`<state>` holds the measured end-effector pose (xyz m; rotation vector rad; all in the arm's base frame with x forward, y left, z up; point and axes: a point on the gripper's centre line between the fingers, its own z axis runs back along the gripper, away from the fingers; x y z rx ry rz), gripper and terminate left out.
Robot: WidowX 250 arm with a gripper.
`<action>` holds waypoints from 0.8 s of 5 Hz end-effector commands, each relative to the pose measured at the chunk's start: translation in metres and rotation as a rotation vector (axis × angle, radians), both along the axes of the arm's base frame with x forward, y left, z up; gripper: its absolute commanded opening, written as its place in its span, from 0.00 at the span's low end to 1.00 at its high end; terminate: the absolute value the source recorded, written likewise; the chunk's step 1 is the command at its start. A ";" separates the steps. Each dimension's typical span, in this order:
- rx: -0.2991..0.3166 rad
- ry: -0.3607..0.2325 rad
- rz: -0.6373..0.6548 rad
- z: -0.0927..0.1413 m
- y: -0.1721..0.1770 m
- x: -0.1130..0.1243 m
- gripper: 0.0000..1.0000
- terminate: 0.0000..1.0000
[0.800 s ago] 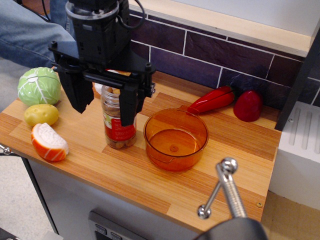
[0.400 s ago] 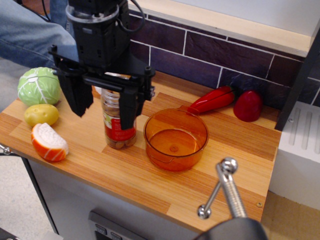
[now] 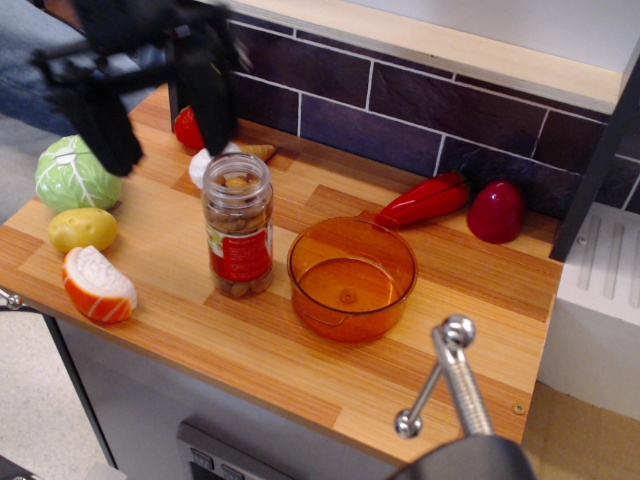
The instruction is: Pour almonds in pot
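A tall clear jar (image 3: 238, 228) with a red and white label stands upright on the wooden counter (image 3: 250, 340), its mouth open, with brown almonds (image 3: 239, 219) showing inside. The translucent orange pot (image 3: 351, 279) sits empty just to its right, close beside it. My gripper (image 3: 160, 140) is blurred at the upper left, above and to the left of the jar and clear of it. Its two black fingers (image 3: 208, 100) are spread wide apart and hold nothing.
A green cabbage (image 3: 77, 172), a yellow potato (image 3: 83, 229) and an orange-and-white wedge (image 3: 97, 285) lie at the left. A red pepper (image 3: 424, 200) and a red round item (image 3: 496, 211) lie at the back right. A metal handle (image 3: 447, 380) juts up at the front right.
My gripper was around the jar with its fingers on either side. It has risen and moved left, clear of the jar, which stays standing in place.
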<state>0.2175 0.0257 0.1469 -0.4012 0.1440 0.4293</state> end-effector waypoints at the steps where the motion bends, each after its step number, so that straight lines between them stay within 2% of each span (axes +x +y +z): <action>1: -0.202 0.137 0.319 0.006 0.044 0.026 1.00 0.00; 2: -0.208 0.254 0.477 -0.011 0.060 0.033 1.00 0.00; 3: -0.234 0.347 0.623 -0.026 0.067 0.042 1.00 0.00; 4: -0.272 0.446 0.711 -0.039 0.070 0.054 1.00 0.00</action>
